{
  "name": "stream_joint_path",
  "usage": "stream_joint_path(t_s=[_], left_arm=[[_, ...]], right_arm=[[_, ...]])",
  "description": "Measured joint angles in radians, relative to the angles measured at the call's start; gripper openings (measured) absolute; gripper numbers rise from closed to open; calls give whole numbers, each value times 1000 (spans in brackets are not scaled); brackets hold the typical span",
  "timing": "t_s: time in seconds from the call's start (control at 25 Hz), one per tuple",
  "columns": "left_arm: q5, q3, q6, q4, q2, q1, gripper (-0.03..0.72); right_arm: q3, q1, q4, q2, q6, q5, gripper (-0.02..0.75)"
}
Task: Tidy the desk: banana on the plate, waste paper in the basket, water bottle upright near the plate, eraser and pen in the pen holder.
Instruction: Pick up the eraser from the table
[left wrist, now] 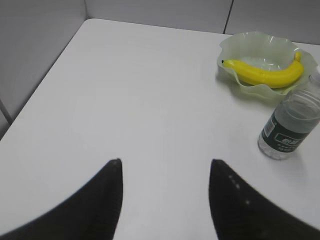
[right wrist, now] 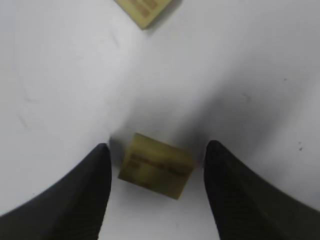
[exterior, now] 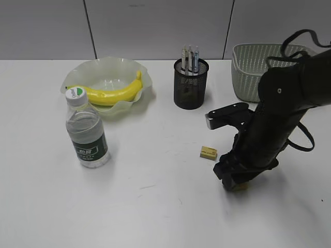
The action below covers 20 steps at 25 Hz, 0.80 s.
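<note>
Low in the right wrist frame, an eraser (right wrist: 156, 165) lies between the spread, empty fingers of the right gripper (right wrist: 156, 172), its long axis running roughly across the gap, tilted slightly. A second eraser (exterior: 209, 152) sits near the exterior frame's centre. The left gripper (left wrist: 165, 185) hangs open over the bare white table (exterior: 155, 206), far left, well away.
</note>
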Motion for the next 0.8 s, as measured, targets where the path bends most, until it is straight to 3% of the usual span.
stream_joint_path(t_s=[0.2, 0.36, 0.56, 0.72, 0.8], left_arm=[[0, 0, 0, 0, 0, 0, 414], [0, 0, 0, 0, 0, 0, 414], [0, 0, 0, 0, 0, 0, 414], [0, 0, 0, 0, 0, 0, 414], [0, 0, 0, -1, 0, 0, 414]], right_arm=[[-1, 0, 18, 17, 2, -7, 452], [-2, 0, 19, 21, 3, -7, 324], [-15, 0, 18, -19, 3, -6, 324], [-138, 0, -20, -116, 3, -46, 320], [-281, -7, -55, -110, 3, -77, 320]])
